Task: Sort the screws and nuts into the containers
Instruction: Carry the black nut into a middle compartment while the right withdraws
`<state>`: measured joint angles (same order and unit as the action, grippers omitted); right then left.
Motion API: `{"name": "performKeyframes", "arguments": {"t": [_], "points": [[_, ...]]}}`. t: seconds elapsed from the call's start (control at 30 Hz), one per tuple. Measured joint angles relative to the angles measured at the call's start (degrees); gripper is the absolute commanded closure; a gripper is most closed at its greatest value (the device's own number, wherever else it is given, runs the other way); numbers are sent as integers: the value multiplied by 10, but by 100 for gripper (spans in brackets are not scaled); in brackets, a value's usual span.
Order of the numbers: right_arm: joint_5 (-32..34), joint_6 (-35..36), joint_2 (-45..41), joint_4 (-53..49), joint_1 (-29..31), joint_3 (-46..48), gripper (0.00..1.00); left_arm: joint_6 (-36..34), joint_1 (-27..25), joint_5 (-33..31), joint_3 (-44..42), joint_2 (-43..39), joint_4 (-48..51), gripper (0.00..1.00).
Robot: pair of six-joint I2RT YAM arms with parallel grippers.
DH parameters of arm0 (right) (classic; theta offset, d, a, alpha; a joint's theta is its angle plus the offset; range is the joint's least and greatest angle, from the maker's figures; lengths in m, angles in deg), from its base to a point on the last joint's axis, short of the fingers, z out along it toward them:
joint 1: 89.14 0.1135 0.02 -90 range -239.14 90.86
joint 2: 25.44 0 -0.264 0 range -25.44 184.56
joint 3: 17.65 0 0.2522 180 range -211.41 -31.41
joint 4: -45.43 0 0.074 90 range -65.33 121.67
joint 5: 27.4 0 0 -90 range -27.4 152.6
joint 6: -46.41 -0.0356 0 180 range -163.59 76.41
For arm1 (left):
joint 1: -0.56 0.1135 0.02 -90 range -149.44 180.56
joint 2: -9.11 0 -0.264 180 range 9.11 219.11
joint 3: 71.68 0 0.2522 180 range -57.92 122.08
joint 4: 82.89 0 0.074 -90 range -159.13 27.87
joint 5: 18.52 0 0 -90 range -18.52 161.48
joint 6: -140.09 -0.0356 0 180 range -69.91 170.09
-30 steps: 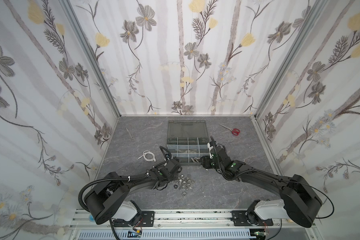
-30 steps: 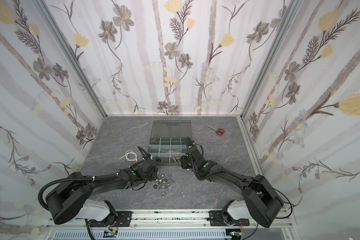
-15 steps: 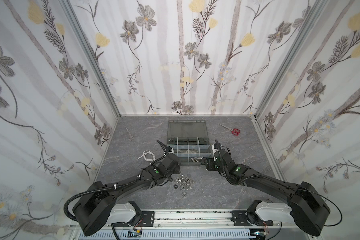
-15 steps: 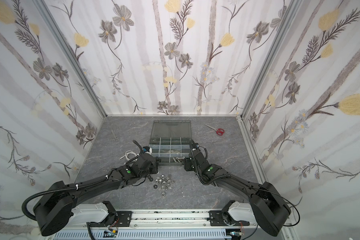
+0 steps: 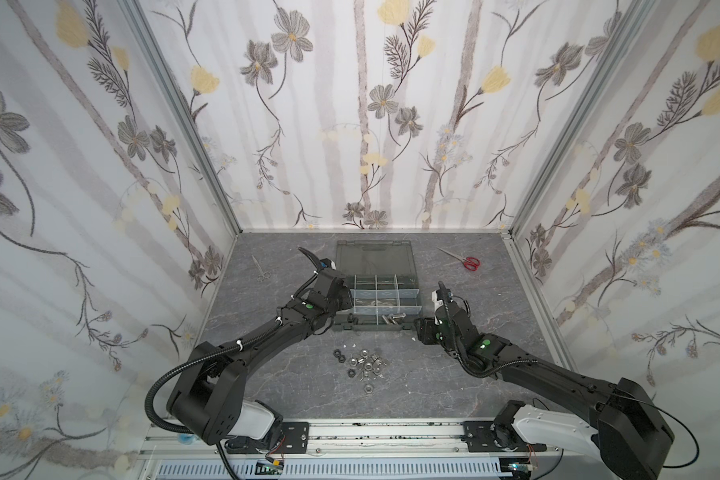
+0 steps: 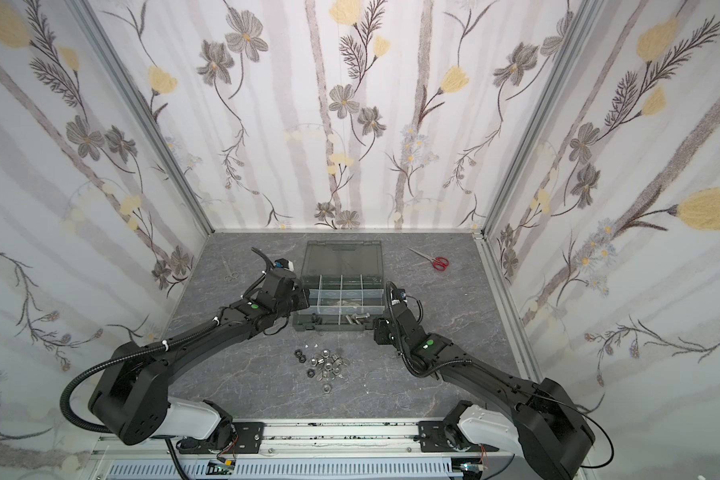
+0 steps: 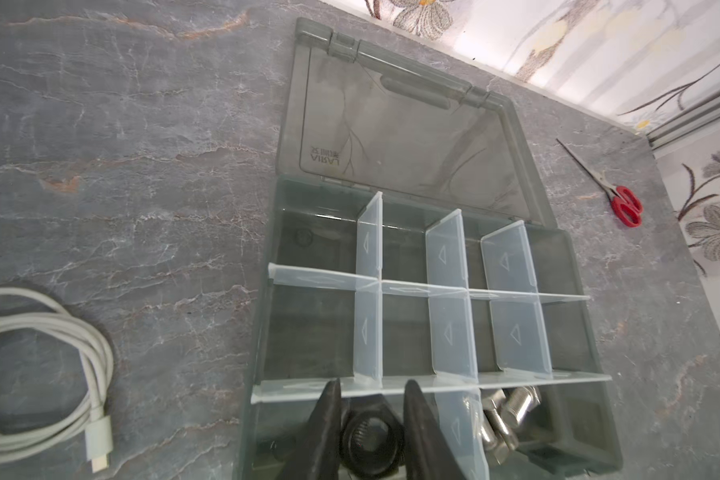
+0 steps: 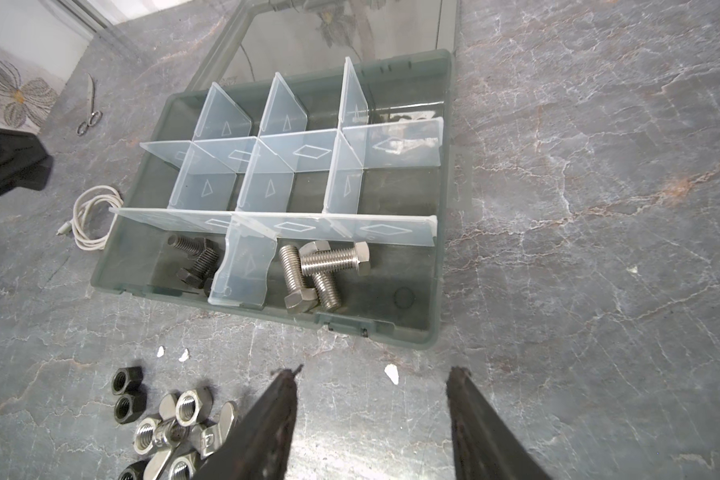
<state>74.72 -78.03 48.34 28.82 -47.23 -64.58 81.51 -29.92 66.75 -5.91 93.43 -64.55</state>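
The nuts [image 5: 364,365] lie in a loose pile on the table [image 5: 412,382], just near of the case [image 8: 267,311]. In the nearest row of containers [image 8: 242,266], the left one holds black screws [image 8: 196,262] and the right one holds silver screws [image 8: 321,270]. The left end effector [image 7: 371,395] grips a black nut [image 7: 371,442] above the near-left container. The right end effector [image 8: 373,374] hovers with jaws apart and nothing between them, over bare table by the case's near-right corner. The lid [image 5: 375,257] lies open on the far side. Red scissors [image 5: 468,262] lie at far right.
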Motion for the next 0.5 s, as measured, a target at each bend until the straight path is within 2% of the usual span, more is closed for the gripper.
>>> {"name": "performKeyframes", "arguments": {"t": [0.17, 0.33, 0.5], "points": [[16, 0, -22, -9, -1, 1, 41, -9, 15, 22, 25, 41, 0, 75], [26, -1, -44, -27, -2, 7, 41, -13, 18, 35, 30, 53, 0, 70], [34, -3, -64, -38, -2, 10, 41, -15, 25, 35, 30, 54, -1, 55]]}}
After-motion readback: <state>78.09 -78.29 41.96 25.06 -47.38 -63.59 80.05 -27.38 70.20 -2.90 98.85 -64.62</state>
